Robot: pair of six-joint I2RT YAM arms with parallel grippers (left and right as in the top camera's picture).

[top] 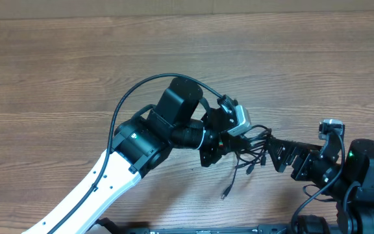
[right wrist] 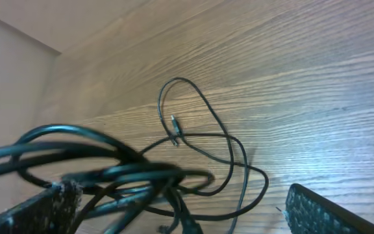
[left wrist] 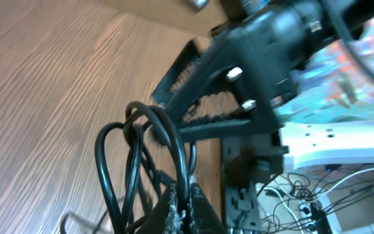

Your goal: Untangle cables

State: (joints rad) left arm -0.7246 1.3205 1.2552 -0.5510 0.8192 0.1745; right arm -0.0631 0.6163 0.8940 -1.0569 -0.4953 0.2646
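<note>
The cables (top: 250, 154) are a tangle of thin black cords lying between my two grippers near the table's front. One loose end with a plug (top: 226, 192) trails toward the front edge. My left gripper (top: 218, 151) is shut on a loop of the cables (left wrist: 138, 140); its fingertips (left wrist: 182, 209) pinch one strand. My right gripper (top: 279, 155) is open, just right of the tangle. In the right wrist view its fingers (right wrist: 180, 211) are spread wide, with looped cables (right wrist: 135, 174) lying against the left finger. A thinner cord with a silver-tipped plug (right wrist: 173, 123) lies on the wood beyond.
The wooden table (top: 76, 58) stretches wide to the back and left. The left arm's thick black cable (top: 132, 94) arcs over its wrist. The right gripper (left wrist: 229, 88) shows in the upper right of the left wrist view. A power strip and wires (left wrist: 291, 201) lie beyond the table's front edge.
</note>
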